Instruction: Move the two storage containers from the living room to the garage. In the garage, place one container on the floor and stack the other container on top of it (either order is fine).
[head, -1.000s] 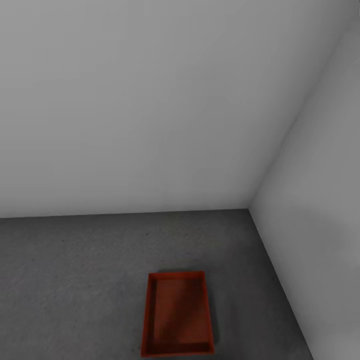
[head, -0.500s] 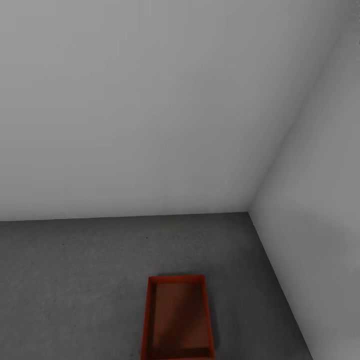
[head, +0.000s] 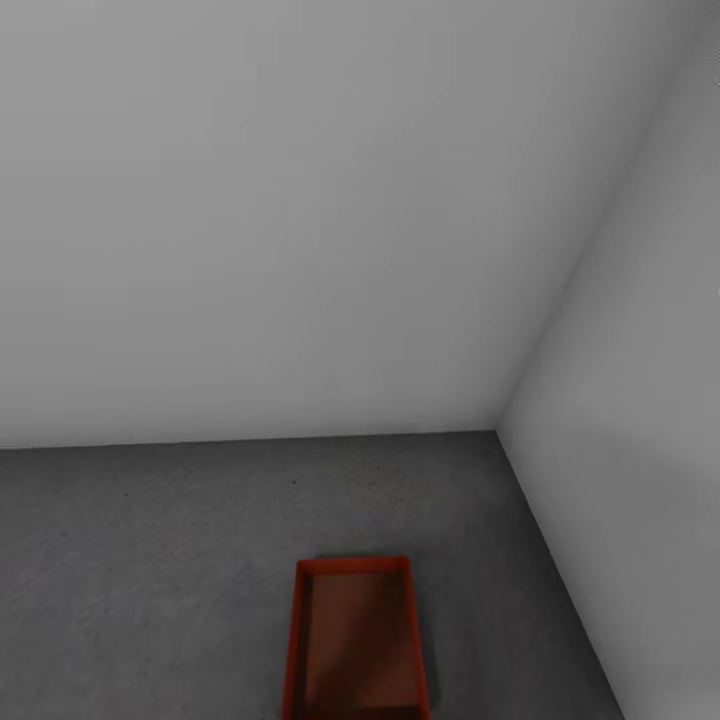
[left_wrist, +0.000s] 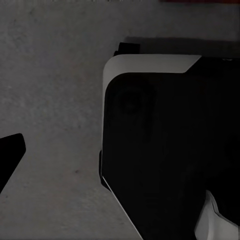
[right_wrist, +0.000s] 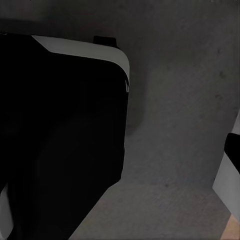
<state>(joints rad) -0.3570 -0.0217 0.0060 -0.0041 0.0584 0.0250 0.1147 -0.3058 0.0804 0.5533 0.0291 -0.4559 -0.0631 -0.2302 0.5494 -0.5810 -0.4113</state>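
Only partly visible, an orange-red container (head: 355, 645) sits on concrete floor (head: 150, 560); gripper states unclear.

From my head camera I see a plain back wall (head: 250, 200), pale grey-white, with no mark, fitting or opening on it. Its shading runs smoothly, a touch darker toward the top and lighter toward its base. Its lower edge crosses the view almost level, rising very slightly to the right. On my right a side wall (head: 650, 420) of the same plain finish stands at an angle to it. The two meet in a corner (head: 560, 290), a soft straight seam that leans toward the upper right of the view.
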